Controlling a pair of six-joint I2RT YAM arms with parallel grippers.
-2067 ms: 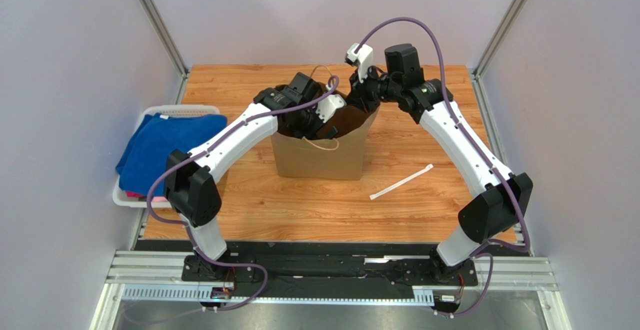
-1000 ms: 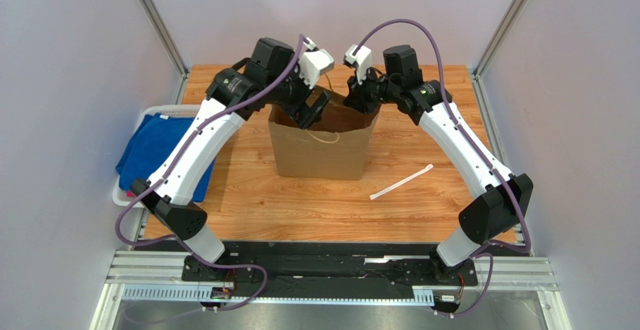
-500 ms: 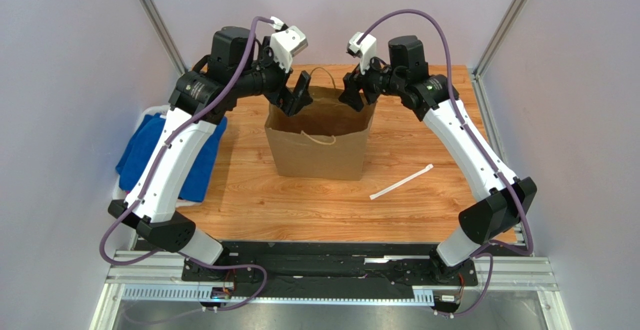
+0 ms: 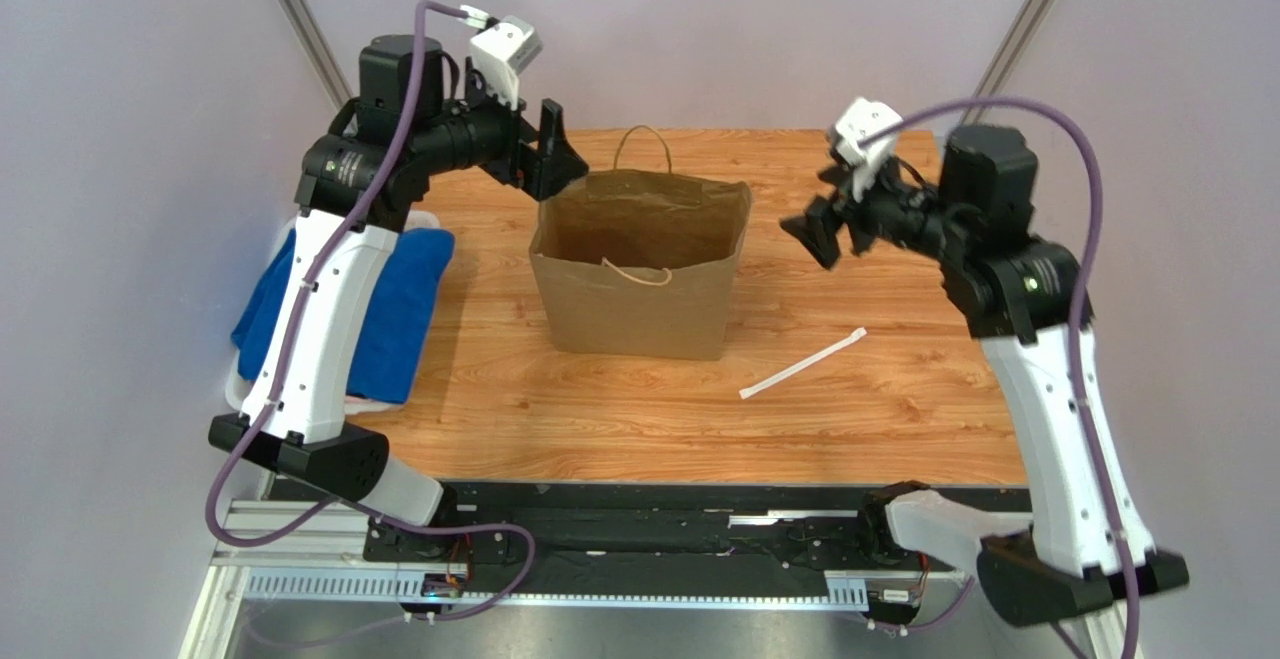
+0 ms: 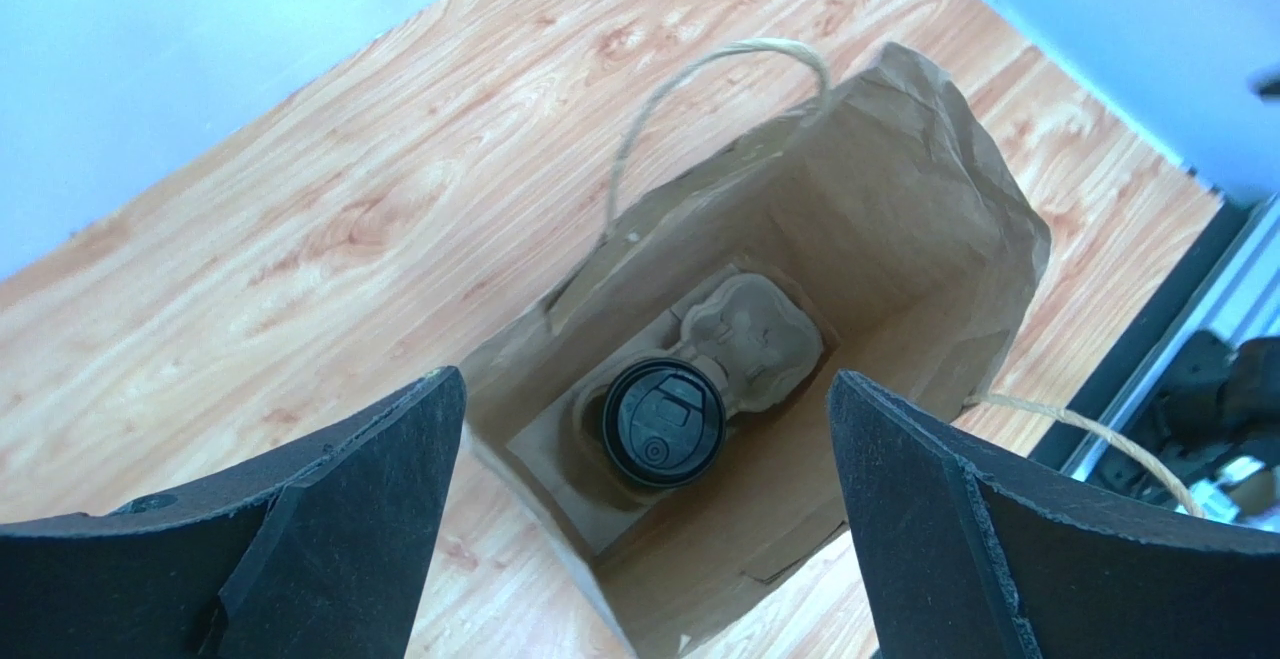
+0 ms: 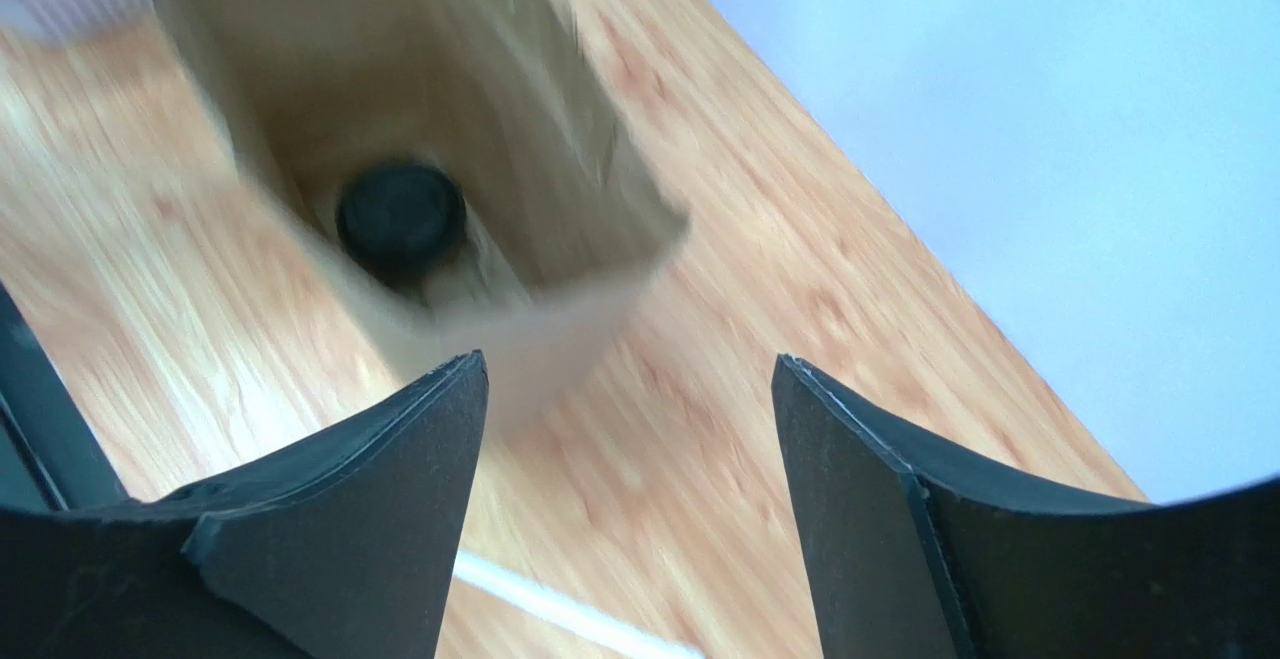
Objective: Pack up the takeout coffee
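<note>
Starting at the near side of the worktop (image 4: 601,419), a white paper-wrapped straw (image 4: 804,364) lies flat on the wood. It sits below the right tool (image 4: 819,229) and nearer to the arm bases, apart from all other items.

A white basket (image 4: 245,389) holding a blue cloth (image 4: 338,299) stands at the worktop's left edge. It is below the left tool (image 4: 553,154), outboard of it, and partly covered by the left arm.

A tall brown paper bag (image 4: 639,307) stands upright with its mouth open, between the two tools. One twine handle hangs against its near face and the other stands up at the far rim.

The takeout coffee (image 5: 663,421) stands upright at the bottom of the bag, directly in the left tool's line of view. Only its round black lid is visible. The cup is seated in one socket of a moulded pulp tray (image 5: 751,322), and the adjoining socket holds nothing. The right wrist view shows the same black lid at the bottom of the bag, blurred.

Right tool: raised above the worktop, well to the right of the bag and clear of it, pointed toward the bag. Fingers spread wide, nothing between them.

Left tool: raised just beyond the bag's far-left corner, above the rim, not touching the paper. Fingers spread wide, nothing between them.
</note>
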